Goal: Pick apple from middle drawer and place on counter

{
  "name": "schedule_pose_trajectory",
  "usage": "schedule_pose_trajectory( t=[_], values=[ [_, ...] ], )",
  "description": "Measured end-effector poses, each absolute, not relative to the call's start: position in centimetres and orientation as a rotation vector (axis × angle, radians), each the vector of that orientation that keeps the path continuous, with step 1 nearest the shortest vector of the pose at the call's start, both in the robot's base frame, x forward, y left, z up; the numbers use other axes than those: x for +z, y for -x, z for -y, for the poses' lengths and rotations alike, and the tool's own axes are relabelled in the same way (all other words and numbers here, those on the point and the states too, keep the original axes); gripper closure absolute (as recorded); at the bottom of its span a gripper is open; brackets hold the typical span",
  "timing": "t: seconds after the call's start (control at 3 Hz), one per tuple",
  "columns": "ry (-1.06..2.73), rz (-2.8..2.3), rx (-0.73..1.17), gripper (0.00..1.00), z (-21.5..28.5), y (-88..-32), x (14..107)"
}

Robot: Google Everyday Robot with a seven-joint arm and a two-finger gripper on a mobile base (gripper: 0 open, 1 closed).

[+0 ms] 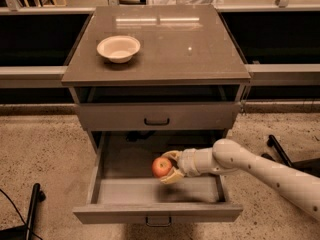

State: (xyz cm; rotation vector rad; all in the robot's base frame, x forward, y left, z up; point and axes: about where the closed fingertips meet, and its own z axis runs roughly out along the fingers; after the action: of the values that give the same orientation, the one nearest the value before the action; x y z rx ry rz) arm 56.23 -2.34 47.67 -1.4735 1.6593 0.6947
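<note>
The gripper (170,167), jaws clamped on the apple (161,167) (red-orange), hangs over the open middle drawer (127,191).
</note>
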Motion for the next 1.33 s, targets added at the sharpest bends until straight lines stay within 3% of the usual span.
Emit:
schedule_pose_trajectory(
  t=[0.67, 1.33],
  values=[
    [1.709, -1.478, 0.613, 1.00, 5.4, -53.9, 68.6],
    [1.584, -1.601, 0.751, 1.00, 10.8, -59.7, 77.9]
  ],
)
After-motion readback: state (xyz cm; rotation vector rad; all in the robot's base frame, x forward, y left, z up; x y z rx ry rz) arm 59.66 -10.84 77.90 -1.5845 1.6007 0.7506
